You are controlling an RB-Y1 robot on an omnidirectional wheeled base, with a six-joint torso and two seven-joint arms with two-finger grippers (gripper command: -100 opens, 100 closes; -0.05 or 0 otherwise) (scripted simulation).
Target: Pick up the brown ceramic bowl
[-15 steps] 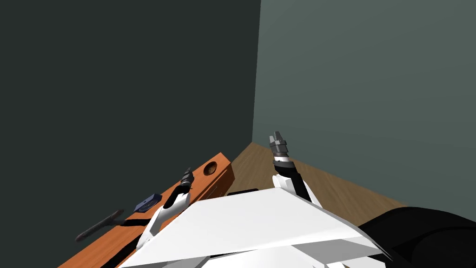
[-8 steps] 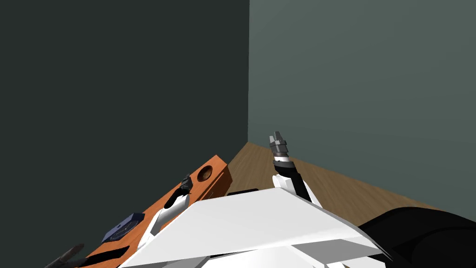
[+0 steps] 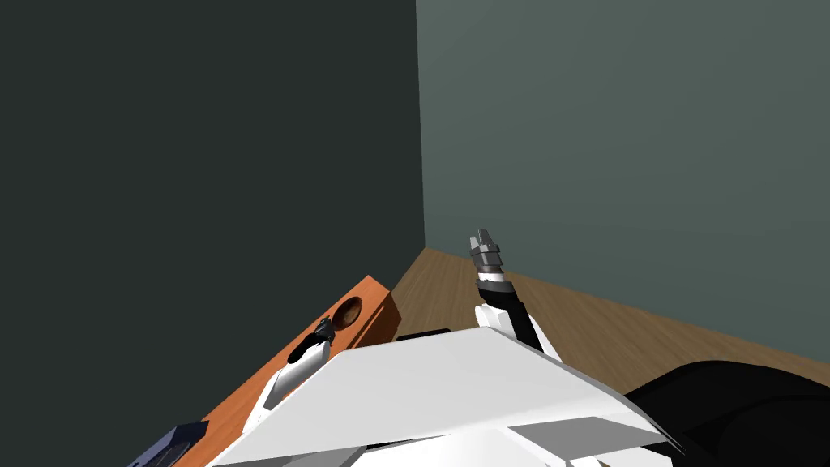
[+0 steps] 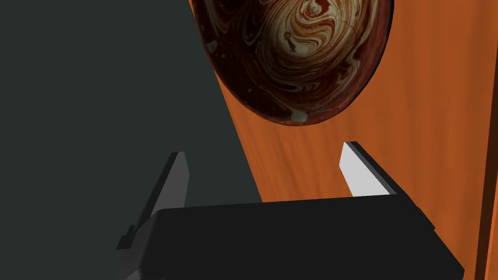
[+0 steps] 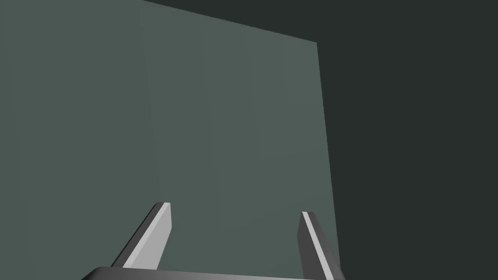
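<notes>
Just beyond the left gripper's [image 4: 262, 151] parted fingers [image 4: 358, 174] lies the brown bowl [image 4: 296, 53], untouched.

One bowl [image 4: 296, 53], one counter [image 4: 437, 107], one blue object [image 3: 166, 444].

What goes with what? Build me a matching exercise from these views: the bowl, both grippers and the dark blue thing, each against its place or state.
1. bowl
2. left gripper
3. right gripper
4. dark blue object

A. fingers open, raised clear of the orange top
B. far end of the orange top
C. fingers open, just short of the bowl
D. near end of the orange top

Pairs: 1-B, 2-C, 3-A, 4-D
</notes>
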